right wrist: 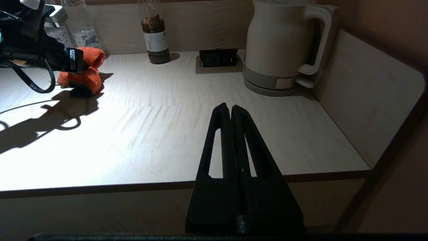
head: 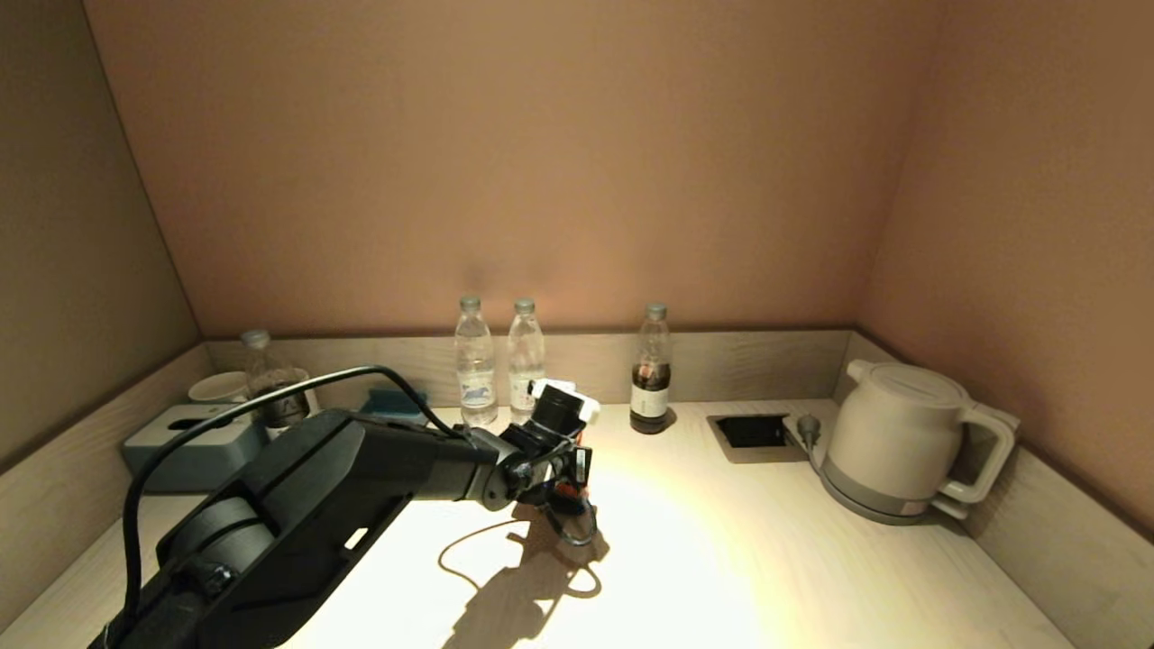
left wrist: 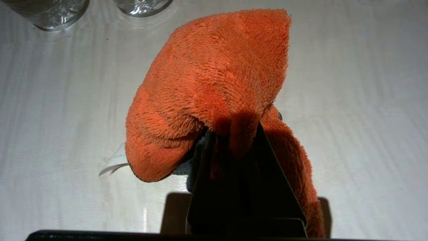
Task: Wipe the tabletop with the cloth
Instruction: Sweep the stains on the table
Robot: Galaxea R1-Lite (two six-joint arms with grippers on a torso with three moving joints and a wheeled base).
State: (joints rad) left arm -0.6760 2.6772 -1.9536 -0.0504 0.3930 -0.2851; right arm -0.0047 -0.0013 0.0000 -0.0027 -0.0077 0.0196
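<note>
Centrally, the left gripper has its jaws clamped on the orange cloth, which bunches ahead toward twelve o'clock, pressed onto the worktop; the right gripper, jaws closed and empty, hovers parked at the worktop's near edge.

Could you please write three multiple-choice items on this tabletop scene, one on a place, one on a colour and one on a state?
1. Where does the white electric kettle stand?
A. the right back corner of the light wooden tabletop
B. the left front edge
C. between the two clear water bottles

2. What colour is the fluffy cloth?
A. blue
B. orange
C. white

3. How is the right gripper?
A. open over the kettle
B. shut on a bottle
C. shut, holding nothing, off the table's front edge

Answers: 1 A, the head view shows it by the right wall; 2 B, the left wrist view shows orange pile in the left gripper; 3 C, its fingers meet with nothing between them.
</note>
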